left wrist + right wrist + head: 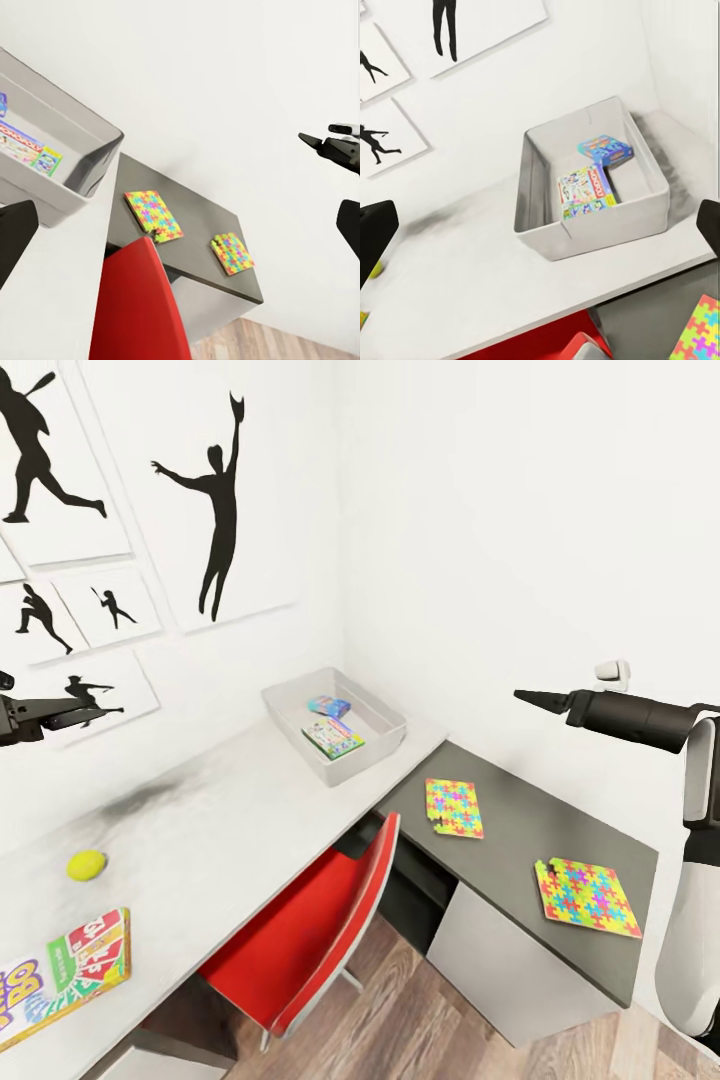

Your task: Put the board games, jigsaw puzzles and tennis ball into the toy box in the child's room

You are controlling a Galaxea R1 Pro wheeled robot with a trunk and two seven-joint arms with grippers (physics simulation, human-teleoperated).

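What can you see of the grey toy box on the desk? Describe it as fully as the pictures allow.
The toy box is a shallow pale grey rectangular bin with flared sides and a thin rim, plastic-looking. It sits upright and open on the pale desk top, near the corner where the two walls meet, beside the step down to the dark grey section. Two board games lie flat on its floor: a blue one and a green-edged one. No gripper touches it.
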